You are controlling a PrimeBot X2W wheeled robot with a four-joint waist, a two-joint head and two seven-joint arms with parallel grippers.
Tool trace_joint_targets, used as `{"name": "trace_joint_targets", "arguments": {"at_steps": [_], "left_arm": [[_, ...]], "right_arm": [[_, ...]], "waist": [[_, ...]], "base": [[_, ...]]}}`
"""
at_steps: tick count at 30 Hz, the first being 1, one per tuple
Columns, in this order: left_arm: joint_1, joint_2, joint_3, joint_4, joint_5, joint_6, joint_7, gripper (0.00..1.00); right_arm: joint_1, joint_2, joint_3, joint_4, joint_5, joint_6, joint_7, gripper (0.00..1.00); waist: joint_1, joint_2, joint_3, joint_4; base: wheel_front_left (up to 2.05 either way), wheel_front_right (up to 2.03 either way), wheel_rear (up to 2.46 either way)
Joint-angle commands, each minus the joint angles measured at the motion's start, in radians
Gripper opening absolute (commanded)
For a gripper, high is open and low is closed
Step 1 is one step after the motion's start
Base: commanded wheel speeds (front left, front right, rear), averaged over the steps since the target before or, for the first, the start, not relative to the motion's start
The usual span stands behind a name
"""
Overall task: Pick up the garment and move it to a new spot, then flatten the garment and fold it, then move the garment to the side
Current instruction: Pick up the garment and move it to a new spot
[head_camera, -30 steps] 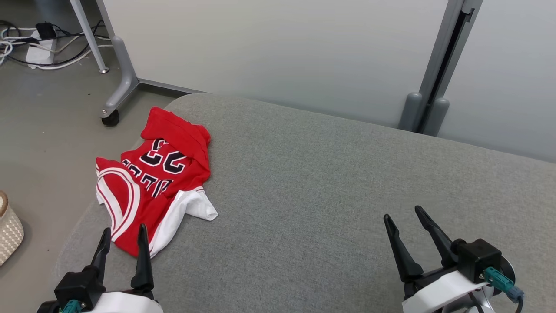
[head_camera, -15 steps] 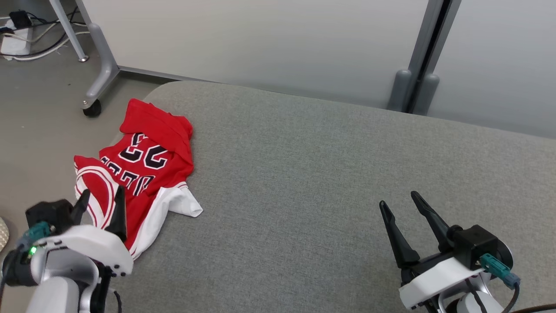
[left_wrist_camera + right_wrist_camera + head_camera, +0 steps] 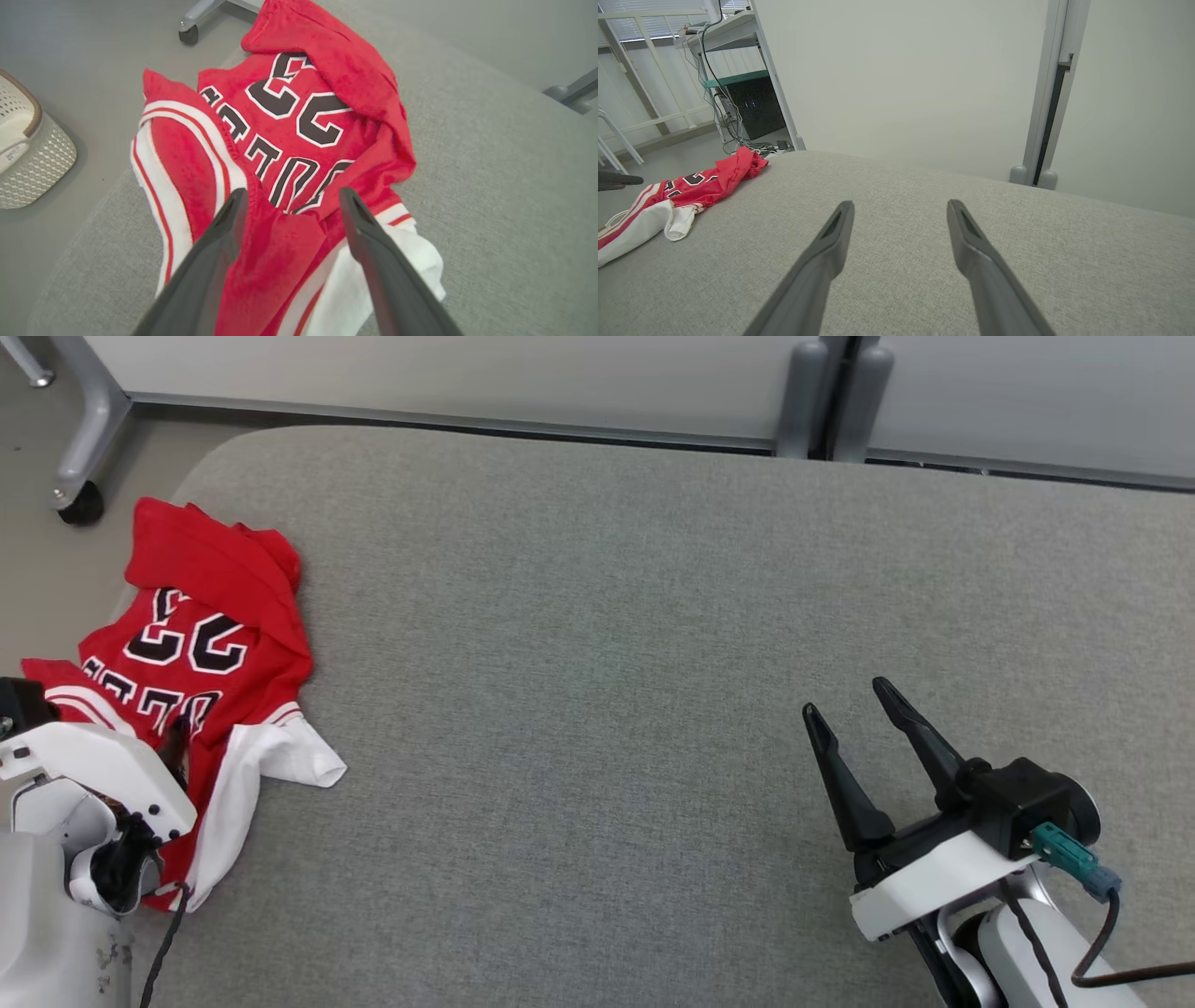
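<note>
While the red jersey lies crumpled at the tabletop's left edge, its long axis runs near to far, with the white-trimmed armholes toward the robot and the numerals upside down. It is plush cloth on grey weave. The left fingers are spread above its near folds, grasping nothing. The right fingers are released, well apart from it.

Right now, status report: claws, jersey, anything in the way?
Left claw open, straddling a fold of the crumpled red jersey, not closed. Right claw open over bare grey cushion. Jersey at cushion's left edge. Nothing seen blocking.
</note>
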Motion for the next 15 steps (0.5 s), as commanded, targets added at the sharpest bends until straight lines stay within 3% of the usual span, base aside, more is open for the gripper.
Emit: {"name": "trace_joint_targets", "arguments": {"at_steps": [1,10,12,14,15], "left_arm": [[-0.029,0.007,0.000,0.050,-0.007,-0.012,0.002,1.00],[-0.043,-0.033,-0.047,0.356,-0.030,-0.053,0.069,1.00],[-0.043,-0.037,-0.053,0.375,-0.031,-0.057,0.065,0.95],[-0.049,-0.035,-0.064,0.397,-0.027,-0.062,0.037,0.23],[-0.053,-0.032,-0.068,0.402,-0.023,-0.064,0.021,0.00]], "right_arm": [[-0.019,-0.008,0.003,-0.002,0.006,0.000,0.003,1.00],[-0.054,-0.016,0.026,0.013,0.012,0.000,-0.007,1.00],[-0.054,-0.016,0.028,0.015,0.014,0.000,-0.008,1.00],[-0.057,-0.018,0.033,0.019,0.018,0.000,-0.010,1.00],[-0.057,-0.019,0.036,0.021,0.019,0.000,-0.011,1.00]], "waist": [[0.0000,0.0000,0.049,-0.043],[0.0000,0.0000,0.092,-0.092],[0.0000,0.0000,0.092,-0.094],[0.0000,0.0000,0.088,-0.096],[0.0000,0.0000,0.085,-0.096]], "base": [[0.00,0.00,0.00],[0.00,0.00,0.00],[0.00,0.00,0.00],[0.00,0.00,0.00],[0.00,0.00,0.00]]}}
